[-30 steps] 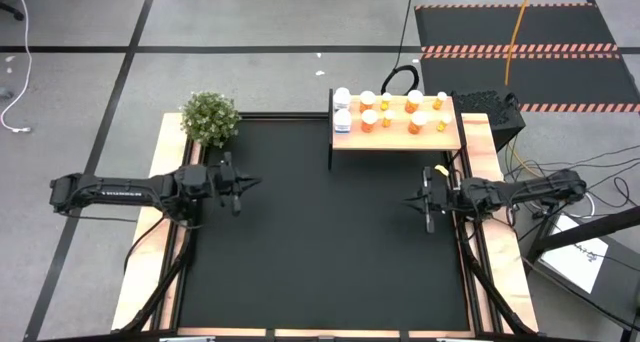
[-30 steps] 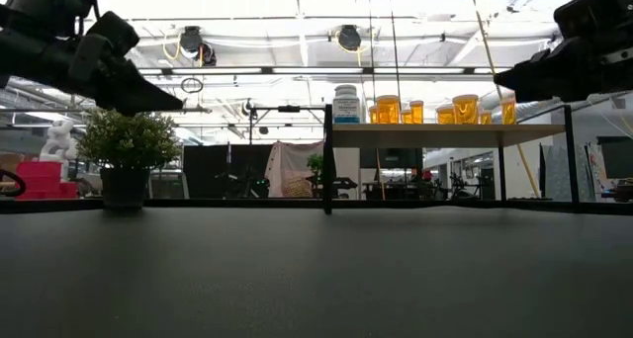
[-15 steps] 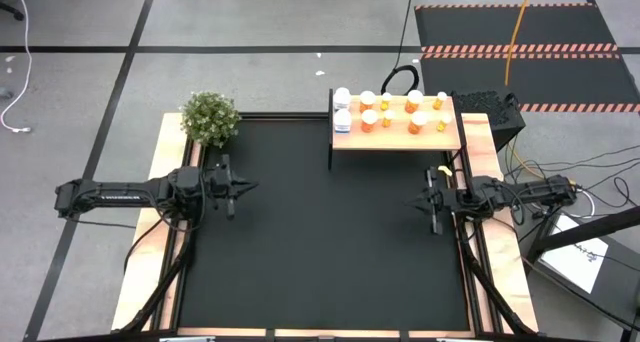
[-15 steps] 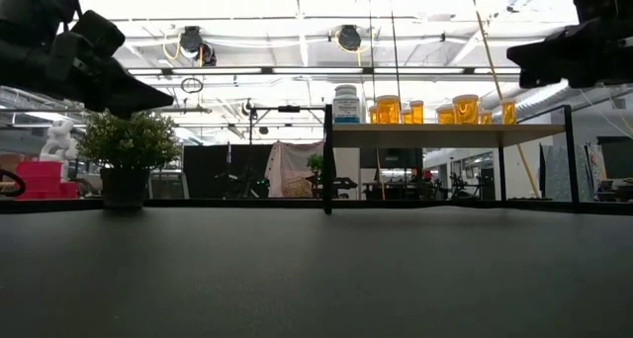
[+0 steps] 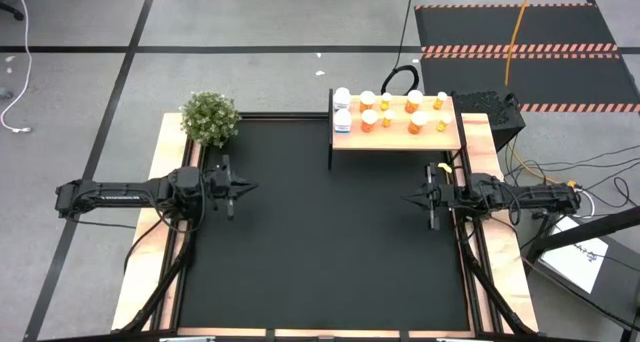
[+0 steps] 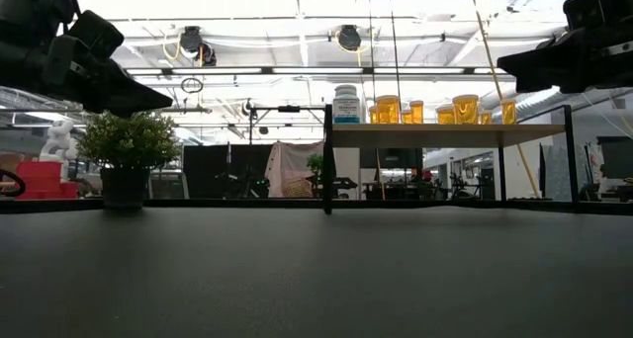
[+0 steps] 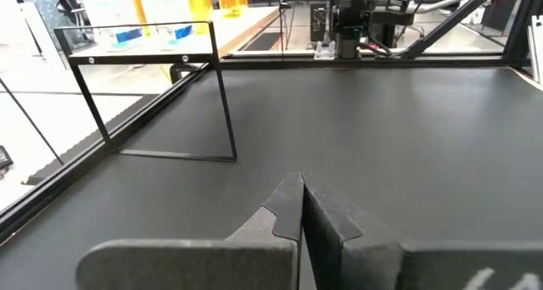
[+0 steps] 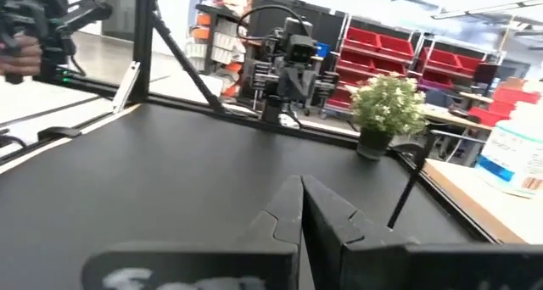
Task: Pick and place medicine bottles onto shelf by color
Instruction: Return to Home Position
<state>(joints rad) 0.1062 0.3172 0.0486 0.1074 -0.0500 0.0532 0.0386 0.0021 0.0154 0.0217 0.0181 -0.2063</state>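
All medicine bottles (image 5: 413, 103) stand on the shelf (image 5: 400, 140). Right gripper (image 5: 408, 198) is near the shelf's front, left gripper (image 5: 248, 185) well apart from it, both pinched closed and empty. Risk: the right arm clips the shelf while retreating and topples bottles.

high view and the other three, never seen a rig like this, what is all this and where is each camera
It is a robot with two dark arms at a table. The high view looks straight down: left arm, right arm, a black mat between them. The low view looks level across the table. Each wrist view looks forward past that arm's jaws. Both pairs of jaws are shut and hold nothing. On the pale shelf stand orange bottles, with white bottles at one end. A potted plant sits at a corner.
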